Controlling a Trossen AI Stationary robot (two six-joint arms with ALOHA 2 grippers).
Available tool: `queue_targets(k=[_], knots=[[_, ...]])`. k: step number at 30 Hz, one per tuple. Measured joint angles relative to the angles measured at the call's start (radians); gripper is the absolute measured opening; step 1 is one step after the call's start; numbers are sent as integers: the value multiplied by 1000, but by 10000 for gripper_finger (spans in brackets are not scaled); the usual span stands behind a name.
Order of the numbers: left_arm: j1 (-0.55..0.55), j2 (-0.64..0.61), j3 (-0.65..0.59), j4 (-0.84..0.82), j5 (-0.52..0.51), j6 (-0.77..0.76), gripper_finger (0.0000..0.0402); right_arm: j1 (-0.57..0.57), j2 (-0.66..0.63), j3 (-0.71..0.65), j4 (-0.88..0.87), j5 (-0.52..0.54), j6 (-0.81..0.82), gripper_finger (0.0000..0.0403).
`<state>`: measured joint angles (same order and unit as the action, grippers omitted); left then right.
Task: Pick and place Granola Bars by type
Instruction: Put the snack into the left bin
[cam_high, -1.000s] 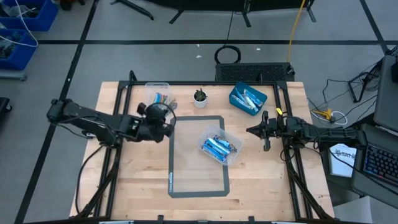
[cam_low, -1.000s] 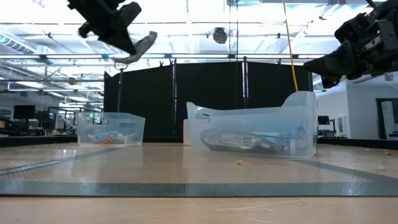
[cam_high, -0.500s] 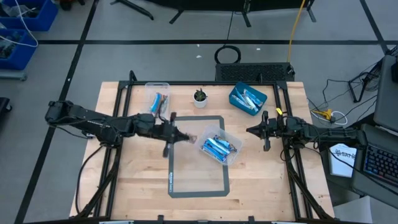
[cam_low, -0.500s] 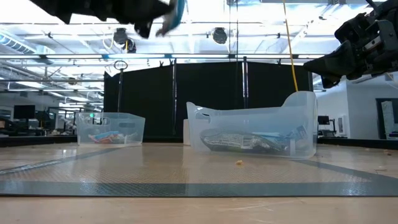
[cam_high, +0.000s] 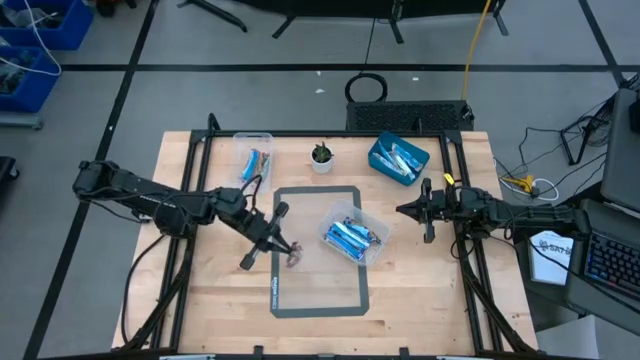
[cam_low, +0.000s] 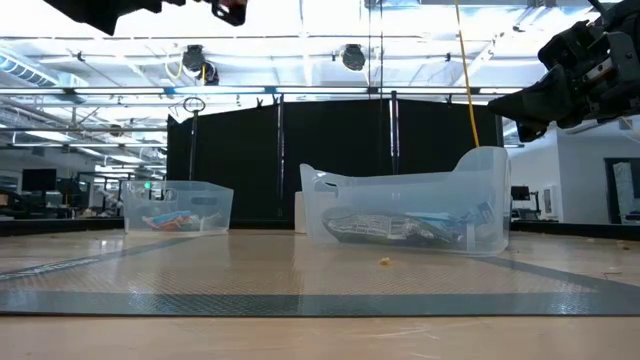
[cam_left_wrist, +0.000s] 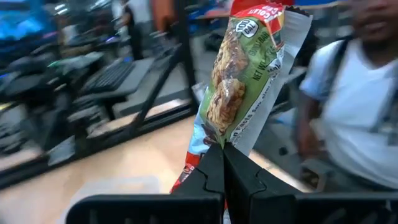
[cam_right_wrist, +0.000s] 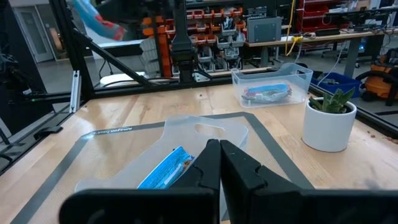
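Observation:
My left gripper (cam_high: 279, 246) hangs over the grey-taped rectangle near the table's middle, shut on one granola bar (cam_left_wrist: 245, 74) with a green, red and white wrapper; from above the bar (cam_high: 293, 256) looks pinkish. Blue bars lie in the clear tub (cam_high: 354, 238) at the middle. More bars lie in the clear tub (cam_high: 252, 158) at the far left and in the blue bin (cam_high: 398, 160). My right gripper (cam_high: 404, 210) is shut and waits in the air to the right of the middle tub (cam_right_wrist: 186, 140). My left gripper pinches the granola bar between its two fingers at one end of the wrapper (cam_left_wrist: 215, 138). The rest of the bar sticks out past the fingertips. It is lifted clear of the table, over the taped rectangle.
A small white pot with a plant (cam_high: 321, 157) stands between the far-left tub and the blue bin. A grey taped rectangle (cam_high: 274, 290) marks the table's middle. Black frame rails (cam_high: 190, 250) run along the left and right sides. A person shows behind the bar in the left wrist view.
My left gripper has swung from beside the far-left tub toward the table's middle and then toward the near edge, turning its wrist as it went. It has stayed shut on the bar, which travelled with it. My right arm has kept still.

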<state>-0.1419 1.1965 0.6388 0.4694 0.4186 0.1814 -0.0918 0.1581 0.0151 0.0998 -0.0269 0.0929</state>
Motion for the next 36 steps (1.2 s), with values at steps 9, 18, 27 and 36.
queue_targets(k=[9, 18, 27, 36], knots=[[95, 0, 0, -223, -664, -71, 1, 0, 0, 0, 0, 0, 0, 0], [450, -60, -47, -259, -682, -337, 1, 0, 0, 0, 0, 0, 0, 0], [746, -178, -75, -628, -711, -651, 1, 0, 0, 0, 0, 0, 0, 0], [790, -61, -76, -739, -808, -709, 1, 0, 0, 0, 0, 0, 0, 0]])
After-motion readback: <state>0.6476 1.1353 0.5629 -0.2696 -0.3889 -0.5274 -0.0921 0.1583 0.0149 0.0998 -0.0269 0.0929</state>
